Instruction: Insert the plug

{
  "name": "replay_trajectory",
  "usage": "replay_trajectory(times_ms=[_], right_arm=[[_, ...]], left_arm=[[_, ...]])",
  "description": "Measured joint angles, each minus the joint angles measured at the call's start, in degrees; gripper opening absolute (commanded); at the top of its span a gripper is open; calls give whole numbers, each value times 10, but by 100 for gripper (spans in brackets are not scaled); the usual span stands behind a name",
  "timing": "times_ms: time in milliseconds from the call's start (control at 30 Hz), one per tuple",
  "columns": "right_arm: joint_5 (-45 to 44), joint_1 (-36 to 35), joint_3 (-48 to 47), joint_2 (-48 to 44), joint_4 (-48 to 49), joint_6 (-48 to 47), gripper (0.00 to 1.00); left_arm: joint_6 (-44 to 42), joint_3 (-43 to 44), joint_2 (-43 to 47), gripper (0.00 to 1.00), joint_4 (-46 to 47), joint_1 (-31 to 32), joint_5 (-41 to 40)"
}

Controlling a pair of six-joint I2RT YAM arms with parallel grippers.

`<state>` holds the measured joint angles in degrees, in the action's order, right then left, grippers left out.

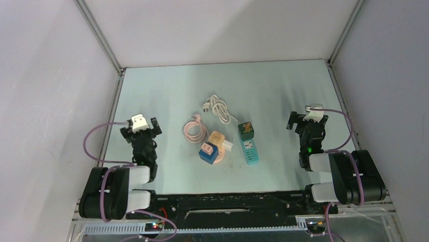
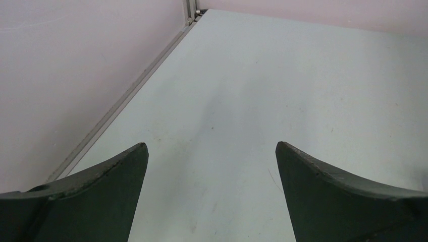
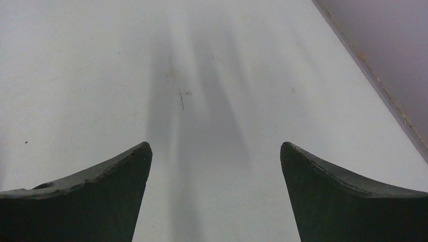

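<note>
White plug [image 1: 205, 106] on coiled cable [image 1: 220, 110]

Coiled white plug cord [image 1: 219, 108] unplugged, near teal power strip [image 1: 250, 151].

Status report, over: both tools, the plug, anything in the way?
Left tool open, empty. Right tool open, empty. White cable's plug loose mid-table, untouched. No obstacle seen.

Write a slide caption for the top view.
Left tool and right tool open, empty; pink cable, white cable and teal power strip between them.
</note>
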<state>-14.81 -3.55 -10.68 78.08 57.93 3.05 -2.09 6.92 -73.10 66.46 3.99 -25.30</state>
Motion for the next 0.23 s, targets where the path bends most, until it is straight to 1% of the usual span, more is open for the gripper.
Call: replay_trajectory(times_ms=[233], right_arm=[[0, 0, 0, 0, 0, 0, 100]], left_arm=[[7, 1, 0, 100, -21, -2, 0]])
